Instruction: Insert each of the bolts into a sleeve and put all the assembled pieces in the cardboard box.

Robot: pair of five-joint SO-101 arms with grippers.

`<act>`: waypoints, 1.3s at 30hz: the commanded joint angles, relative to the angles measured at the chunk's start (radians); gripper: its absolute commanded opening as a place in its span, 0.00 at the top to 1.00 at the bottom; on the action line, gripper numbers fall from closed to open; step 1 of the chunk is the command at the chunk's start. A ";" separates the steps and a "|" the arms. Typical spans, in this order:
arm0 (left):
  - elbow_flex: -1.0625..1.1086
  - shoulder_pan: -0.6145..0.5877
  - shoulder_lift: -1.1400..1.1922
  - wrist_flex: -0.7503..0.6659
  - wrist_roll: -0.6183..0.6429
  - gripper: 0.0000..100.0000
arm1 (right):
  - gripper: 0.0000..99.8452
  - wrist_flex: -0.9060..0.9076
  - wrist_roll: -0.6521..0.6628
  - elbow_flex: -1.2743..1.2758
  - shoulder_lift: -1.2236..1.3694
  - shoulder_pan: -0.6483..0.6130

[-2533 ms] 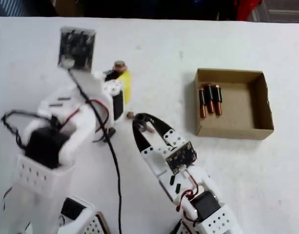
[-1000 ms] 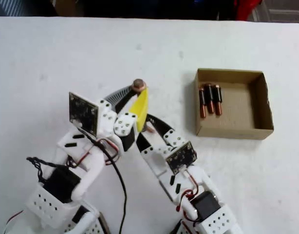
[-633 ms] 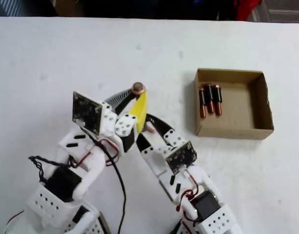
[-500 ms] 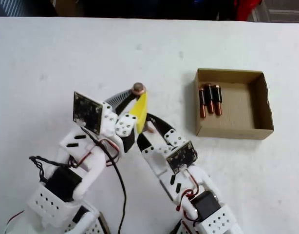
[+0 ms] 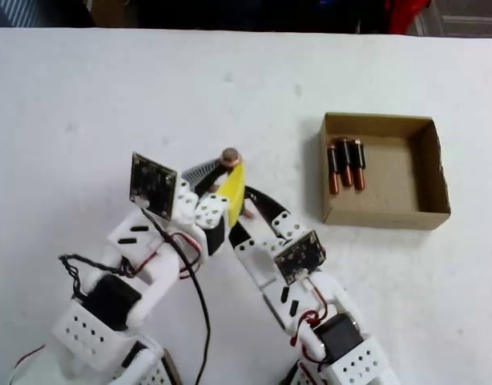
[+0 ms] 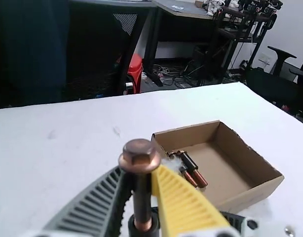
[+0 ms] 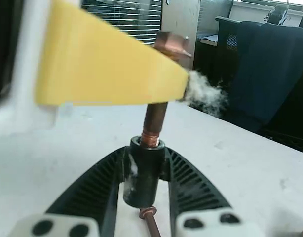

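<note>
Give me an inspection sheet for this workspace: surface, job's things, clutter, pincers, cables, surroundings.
Surface: white table with faint marks.
Job's things: cardboard box holds three assembled pieces; one bolt stands tip-down at the mouth of a black sleeve; a second bolt appears to lie on the table below it.
Clutter: white fluff at the yellow finger's tip.
Pincers: left pincer shut on the bolt; right pincer shut on the sleeve.
Cables: black cable runs beside the left arm.
Surroundings: a desk and an office chair behind the table.
</note>
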 commanded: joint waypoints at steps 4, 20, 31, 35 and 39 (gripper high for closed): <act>0.071 -0.004 -0.031 -0.005 0.005 0.98 | 0.98 -0.031 -0.008 0.008 -0.022 0.012; 0.083 -0.013 -0.031 -0.005 0.005 0.84 | 0.98 -0.025 -0.002 0.008 -0.022 0.013; 0.080 -0.036 -0.031 -0.028 0.005 0.77 | 0.98 -0.024 -0.002 0.008 -0.022 0.013; 0.081 -0.094 -0.031 -0.074 0.002 0.77 | 0.98 -0.024 -0.002 0.008 -0.022 0.013; 0.081 -0.101 -0.031 -0.075 -0.003 0.77 | 0.98 -0.024 -0.002 0.008 -0.022 0.013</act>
